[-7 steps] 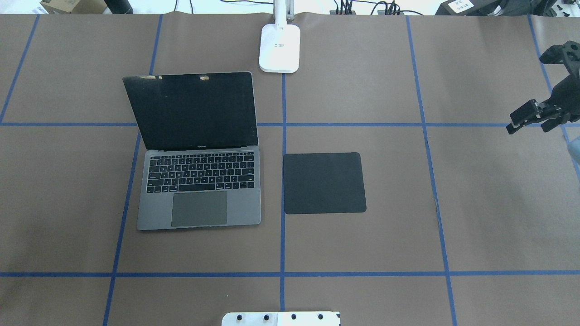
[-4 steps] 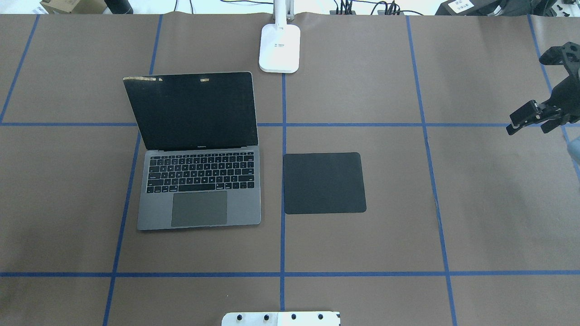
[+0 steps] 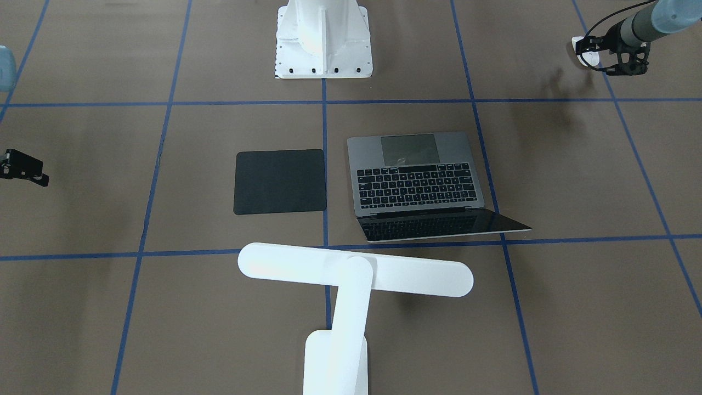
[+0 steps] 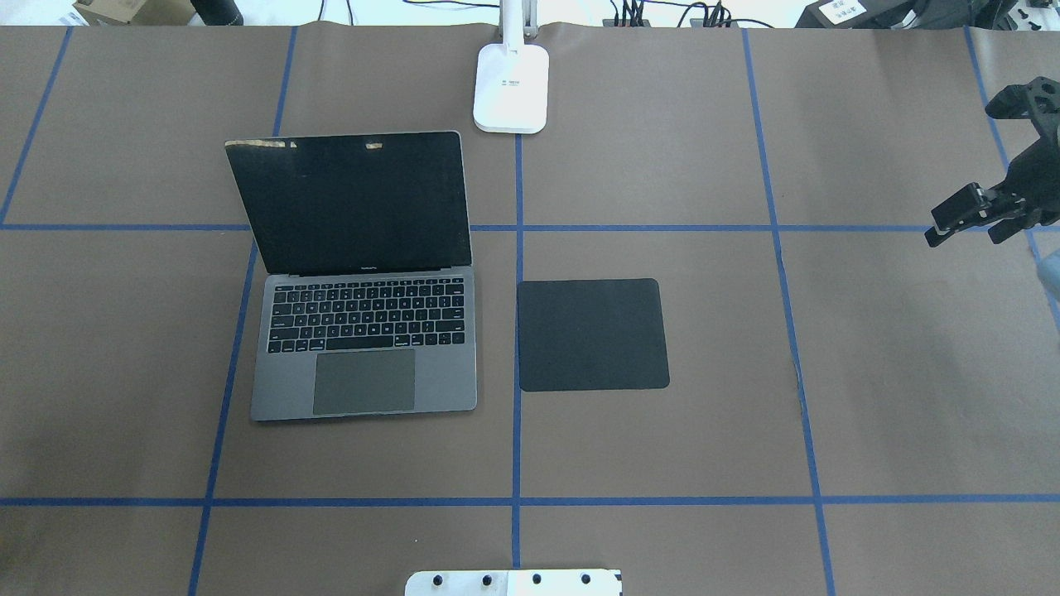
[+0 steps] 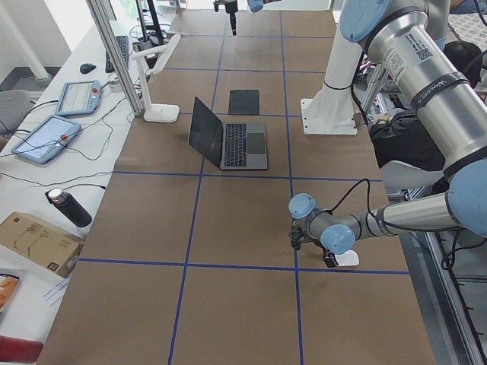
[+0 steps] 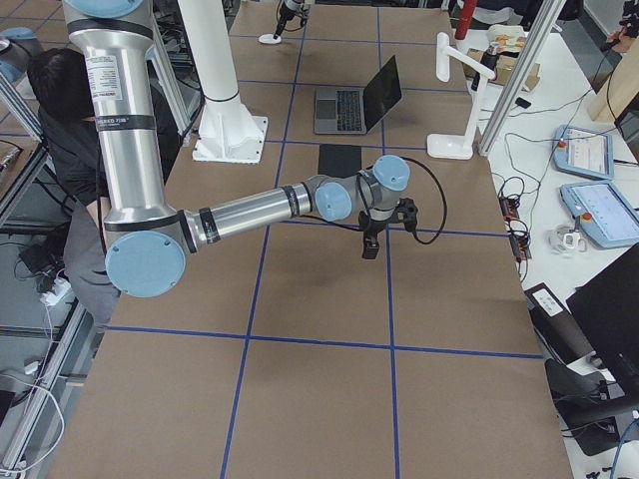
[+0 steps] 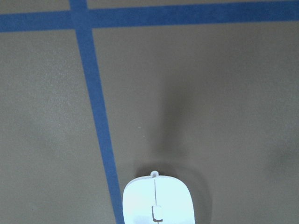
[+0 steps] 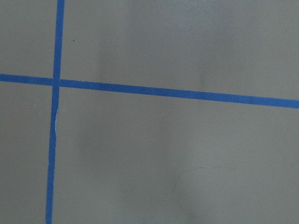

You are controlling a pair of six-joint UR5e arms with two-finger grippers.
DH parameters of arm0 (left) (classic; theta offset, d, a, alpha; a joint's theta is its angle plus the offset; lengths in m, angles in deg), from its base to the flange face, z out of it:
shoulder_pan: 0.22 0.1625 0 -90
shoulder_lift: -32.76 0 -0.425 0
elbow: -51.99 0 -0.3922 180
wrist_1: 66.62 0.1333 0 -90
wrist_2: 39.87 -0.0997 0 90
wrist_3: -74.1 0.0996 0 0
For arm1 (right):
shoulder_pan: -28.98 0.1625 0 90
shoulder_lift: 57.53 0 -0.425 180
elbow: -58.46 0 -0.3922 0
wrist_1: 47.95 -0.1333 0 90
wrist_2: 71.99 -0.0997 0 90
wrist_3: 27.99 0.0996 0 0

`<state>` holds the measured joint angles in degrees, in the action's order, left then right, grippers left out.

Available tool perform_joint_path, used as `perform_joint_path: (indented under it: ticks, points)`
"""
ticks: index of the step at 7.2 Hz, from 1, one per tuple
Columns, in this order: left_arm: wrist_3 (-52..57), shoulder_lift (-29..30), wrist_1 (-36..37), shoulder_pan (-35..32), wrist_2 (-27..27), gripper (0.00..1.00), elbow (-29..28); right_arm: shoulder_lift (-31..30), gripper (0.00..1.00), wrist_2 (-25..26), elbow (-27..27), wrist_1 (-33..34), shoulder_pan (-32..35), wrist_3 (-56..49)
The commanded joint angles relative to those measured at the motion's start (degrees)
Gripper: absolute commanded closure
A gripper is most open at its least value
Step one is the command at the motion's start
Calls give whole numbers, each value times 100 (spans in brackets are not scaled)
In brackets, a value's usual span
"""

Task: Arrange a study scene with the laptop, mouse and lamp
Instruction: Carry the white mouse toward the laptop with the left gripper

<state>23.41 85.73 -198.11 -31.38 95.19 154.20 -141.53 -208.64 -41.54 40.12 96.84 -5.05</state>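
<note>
Right gripper (image 4: 965, 170), jaws spread, holding still at far right; mouse (image 7: 158, 201) pickup seemingly in hand, left gripper (image 3: 595, 54) at it, jaws' state untellable; next likely: secure grasp, carry to mat (image 4: 592, 334).

Laptop (image 4: 364, 331) standing open left of centre line, raised lid blocking low sweeps toward far edge. Black mat (image 4: 592, 334) lying flat just right of it, narrow strip of table cover (image 4: 869, 397) showing between. Lamp (image 3: 351, 274) standing at far edge near centre line, bar head hanging crosswise overhead behind laptop lid. White pedestal (image 3: 323, 38) occupying near edge at centre. Wide room lying open right of mat and in front of laptop. Right gripper (image 6: 370, 242) down at table on right side, well apart from mat.
</note>
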Motion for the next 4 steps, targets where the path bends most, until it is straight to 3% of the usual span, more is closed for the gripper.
perform_joint_path:
  ticks: [1, 4]
  points:
    - [-2, 82, 1, 118, 74, 0, -131, -2, 1, 16, 7, 0, 0, 0]
    - [-2, 302, -8, 241, 74, 0, -412, -2, 1, 7, -19, -9, 0, 0]
